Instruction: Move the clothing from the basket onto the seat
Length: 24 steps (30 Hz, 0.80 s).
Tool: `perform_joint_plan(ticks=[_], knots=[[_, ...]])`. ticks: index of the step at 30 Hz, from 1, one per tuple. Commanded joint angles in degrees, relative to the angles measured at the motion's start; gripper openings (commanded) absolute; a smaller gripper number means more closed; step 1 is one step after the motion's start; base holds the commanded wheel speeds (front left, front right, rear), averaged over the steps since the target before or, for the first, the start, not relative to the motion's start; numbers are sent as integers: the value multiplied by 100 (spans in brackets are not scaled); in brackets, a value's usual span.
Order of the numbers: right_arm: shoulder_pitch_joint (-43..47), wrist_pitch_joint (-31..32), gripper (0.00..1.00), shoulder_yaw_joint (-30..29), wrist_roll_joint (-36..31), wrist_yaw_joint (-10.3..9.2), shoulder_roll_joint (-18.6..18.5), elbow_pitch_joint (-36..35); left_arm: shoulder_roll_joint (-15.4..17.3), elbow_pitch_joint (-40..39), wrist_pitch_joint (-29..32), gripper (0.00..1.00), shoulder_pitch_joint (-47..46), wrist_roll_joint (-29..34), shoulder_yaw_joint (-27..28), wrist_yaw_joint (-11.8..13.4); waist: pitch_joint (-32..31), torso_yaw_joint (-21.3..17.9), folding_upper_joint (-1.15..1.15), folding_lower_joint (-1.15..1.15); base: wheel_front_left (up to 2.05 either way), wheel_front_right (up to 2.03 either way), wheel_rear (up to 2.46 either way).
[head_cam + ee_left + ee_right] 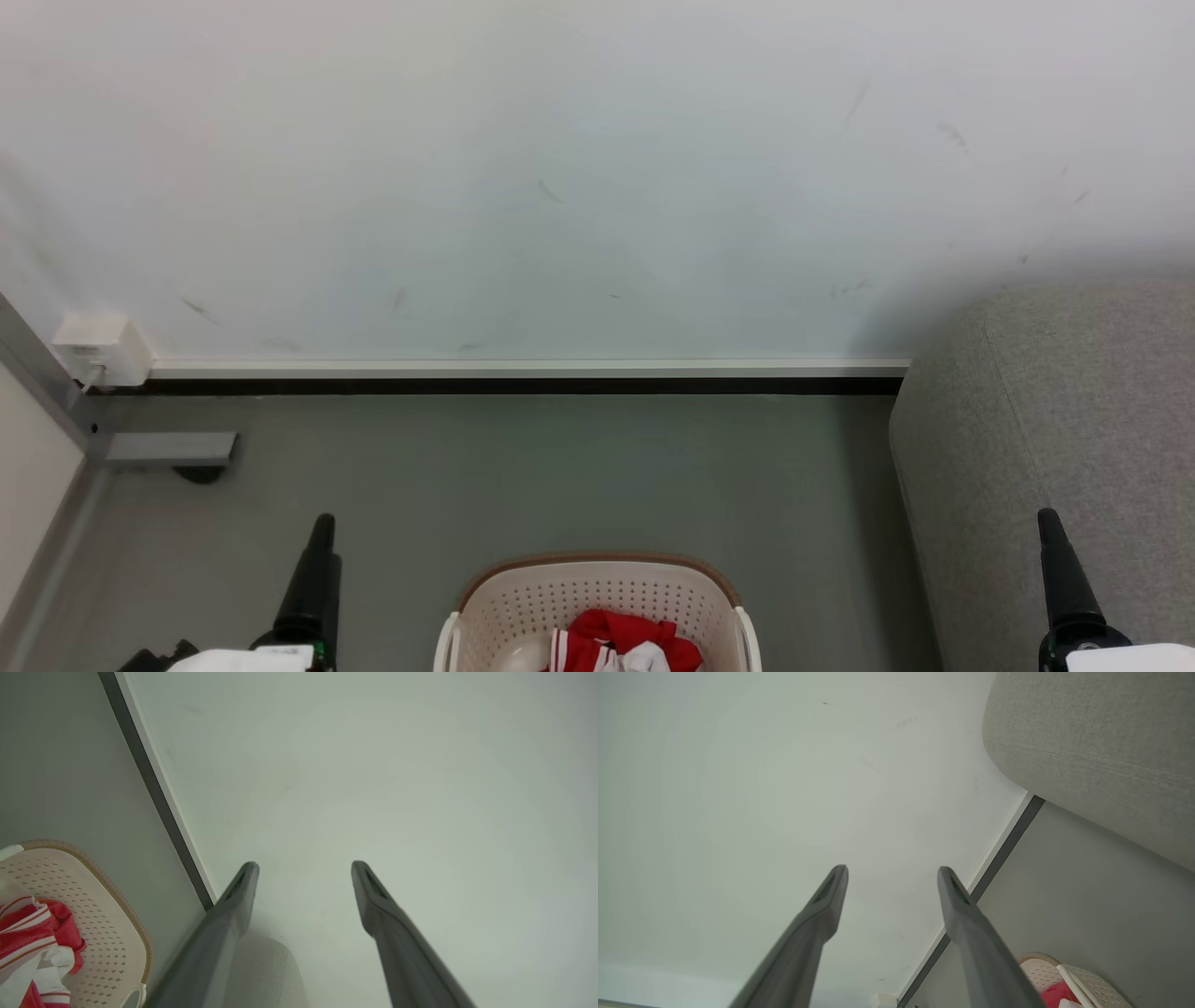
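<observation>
The cream basket (597,597) with a brown rim stands on the grey floor at the bottom centre of the head view, and red clothing (621,642) with white trim lies inside it. The grey sofa seat (1064,439) rises at the right. My left gripper (322,523) points up at the lower left, apart from the basket. My right gripper (1047,518) points up in front of the sofa. In the left wrist view my left gripper (303,868) is open and empty, with basket (107,933) and clothing (28,938) at lower left. My right gripper (892,872) is open and empty too.
A pale wall (597,168) with a white and black baseboard (523,375) closes off the far side. A white socket box (101,347) and a grey bracket (168,450) sit at the left corner. Bare grey floor (560,467) lies between basket and wall.
</observation>
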Motion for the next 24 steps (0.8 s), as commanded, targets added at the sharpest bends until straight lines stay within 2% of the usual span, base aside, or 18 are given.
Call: perform_joint_plan(ticks=[1, 14, 24], knots=[[-31, -61, 100, 28, -214, 19, -56, -130, 35, -61, -61, 100, -107, 190, 0, -16, -1, 3, 0, 0, 0, 0, 0], [101, -351, 100, 297, -2207, 21, -128, -437, 44, -165, -351, 100, -24, 1812, -76, -15, -18, 49, 0, 0, 0, 0, 0], [233, -549, 100, 478, -3502, 22, -191, -503, 50, -204, -547, 100, 49, 3081, -170, 46, -31, 115, 0, 0, 0, 0, 0]])
